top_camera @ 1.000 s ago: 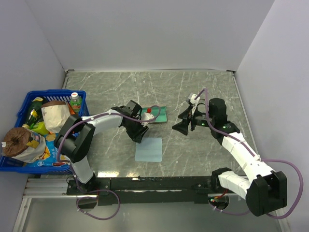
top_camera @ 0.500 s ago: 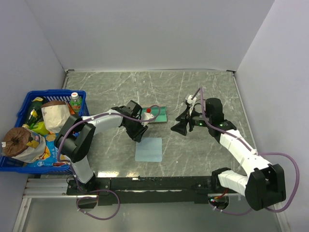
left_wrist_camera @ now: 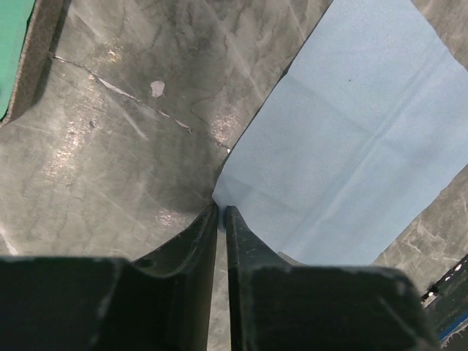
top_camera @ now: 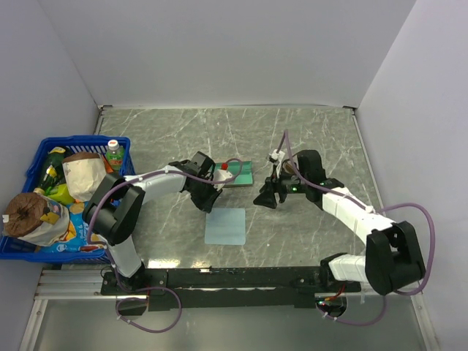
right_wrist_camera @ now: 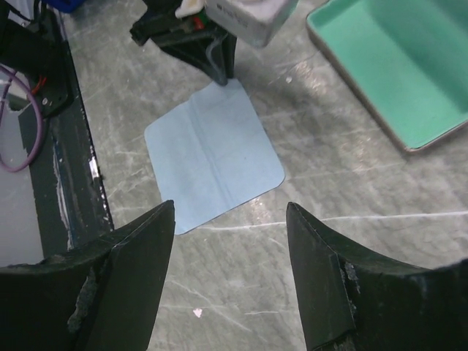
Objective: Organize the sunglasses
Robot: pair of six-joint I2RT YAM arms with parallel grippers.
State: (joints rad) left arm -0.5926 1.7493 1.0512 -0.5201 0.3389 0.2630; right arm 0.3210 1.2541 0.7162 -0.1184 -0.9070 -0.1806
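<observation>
1. Left gripper point(left_wrist_camera: 221, 210): the fingers are drawn almost together, with only a thin slit between them. The tips are set at the far left corner of the blue cloth point(left_wrist_camera: 344, 146). Whether the corner is caught between them cannot be told.
2. Right gripper point(right_wrist_camera: 230, 206): the fingers are spread wide with nothing between them. It hangs over the table point(top_camera: 307, 131), to the right of the cloth and on the near right of the case point(right_wrist_camera: 409, 80).
3. Case: it lies open, teal lining up, just beyond the far edge of the cloth and apart from it. The part of the lining that shows is bare.
4. Cloth: it lies flat on the table between the two arms, with one crease across it.
5. Sunglasses: no view shows them, so their place cannot be told. They are not on the cloth, not in the visible part of the case, and not in the right gripper.
6. Basket point(top_camera: 77, 140): it stands at the left edge, filled with groceries, well apart from the work.
7. Progress, as a judgement: the task looks early. The case is open and the cloth is spread out, but nothing is seen to have been put away. The cloth is yet to be dealt with, and how far the sunglasses have got cannot be told.
</observation>
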